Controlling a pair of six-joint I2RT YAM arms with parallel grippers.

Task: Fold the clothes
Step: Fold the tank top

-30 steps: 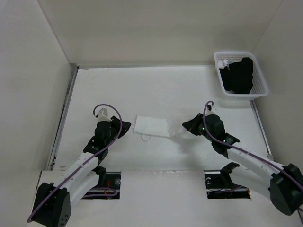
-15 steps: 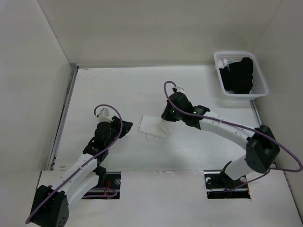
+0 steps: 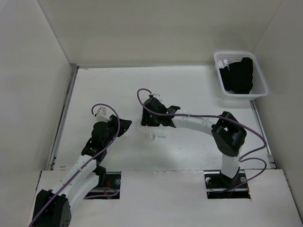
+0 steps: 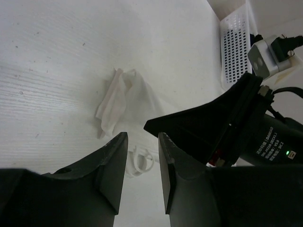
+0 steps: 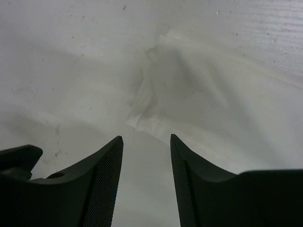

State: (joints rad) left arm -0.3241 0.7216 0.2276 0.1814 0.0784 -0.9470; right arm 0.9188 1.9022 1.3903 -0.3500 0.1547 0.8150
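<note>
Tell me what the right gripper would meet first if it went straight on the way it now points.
The white camisole: the right gripper, jaws open, points down at its folded edge on the table. Nothing shows between them in the wrist view, though the gap is hard to judge.

the camisole (image 4: 119, 100) lies on the table (image 3: 189, 90), under the right gripper (image 5: 144, 142). the left gripper (image 4: 142, 138) is just left of it. the basket (image 3: 239, 95), with a garment (image 3: 239, 75) in it, stands at the far right corner.
</note>
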